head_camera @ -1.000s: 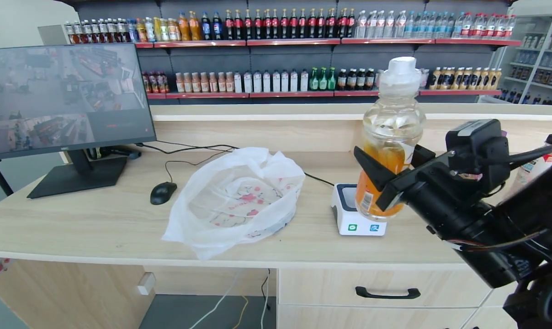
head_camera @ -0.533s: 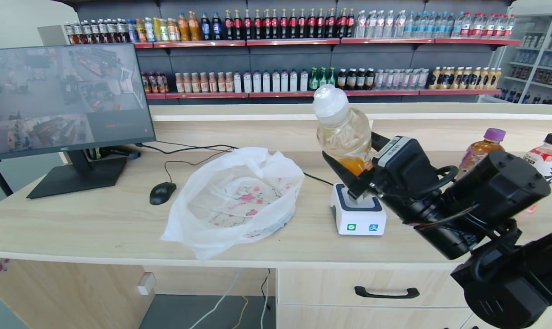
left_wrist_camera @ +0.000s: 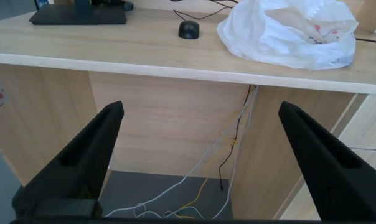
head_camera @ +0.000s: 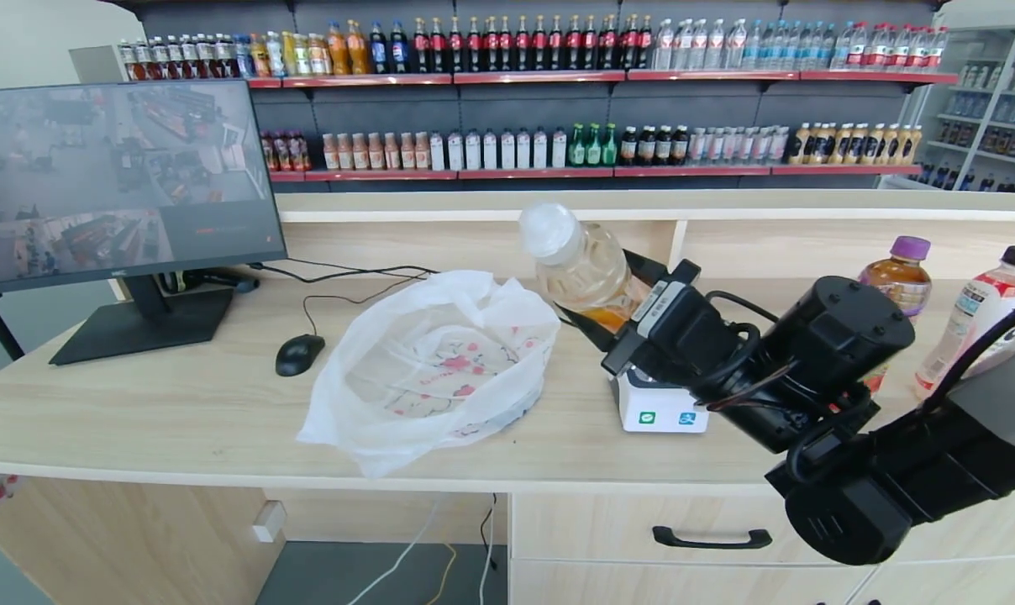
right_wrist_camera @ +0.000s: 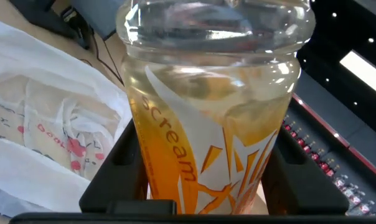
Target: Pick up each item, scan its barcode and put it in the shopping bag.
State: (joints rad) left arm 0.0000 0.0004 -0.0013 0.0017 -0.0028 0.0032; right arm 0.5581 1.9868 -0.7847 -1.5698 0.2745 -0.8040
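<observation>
The right claw (head_camera: 612, 298) clamped the orange drink bottle (head_camera: 579, 265), its long axis tilted cap-first toward the shopping bag (head_camera: 436, 361) just to its left on the tabletop (head_camera: 180, 403). The left claw (left_wrist_camera: 200, 109) hung wide open, lower down.

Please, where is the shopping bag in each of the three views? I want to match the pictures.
Head view: bag on the counter, between mouse and scanner.
Left wrist view: bag on the counter, beside the mouse.
Right wrist view: bag beyond the bottle.
Shared landmark: the bag's red print, seen in all three.
</observation>
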